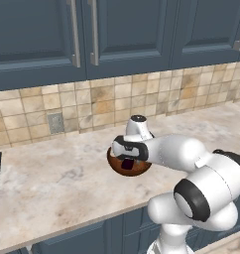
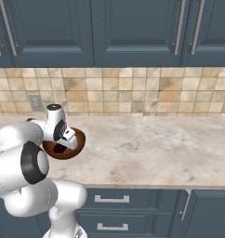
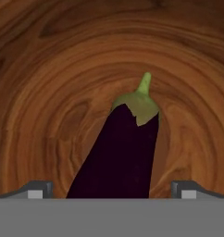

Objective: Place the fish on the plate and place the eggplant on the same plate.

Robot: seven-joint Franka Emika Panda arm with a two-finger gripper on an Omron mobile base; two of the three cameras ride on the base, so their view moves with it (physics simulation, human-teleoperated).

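Where the left base view looks down over the arm, a round brown wooden bowl [image 1: 129,166] is seen resting on the marbled counter [image 1: 57,178], below the tiled backsplash [image 1: 107,101] and the dark blue wall cabinets [image 1: 122,34]. The white arm is bent across the picture and its hand is lowered over the bowl, so the pincer [image 1: 127,163] is largely masked by the wrist. A dark purple patch inside the bowl is taken for the eggplant [image 1: 127,164]. An outlet plate [image 1: 55,123] is set in the tiles to the left.

In the right base view, the same bowl [image 2: 68,152] is found near the left end of the counter [image 2: 151,148], with the hand directly above it. The eggplant [image 2: 59,148] is glimpsed as a dark spot within the bowl, under the hand. Blue drawers [image 2: 128,209] with metal handles are seen beneath the counter.

In the hand view, the wood-grained inside of the bowl [image 3: 49,83] is seen close up. The eggplant [image 3: 121,157] lies on the bowl's floor, its green cap and stem pointed away from the camera. The pincer [image 3: 112,190] is spread wide, one fingertip [image 3: 37,190] at each side of the eggplant and apart from it; nothing is gripped.
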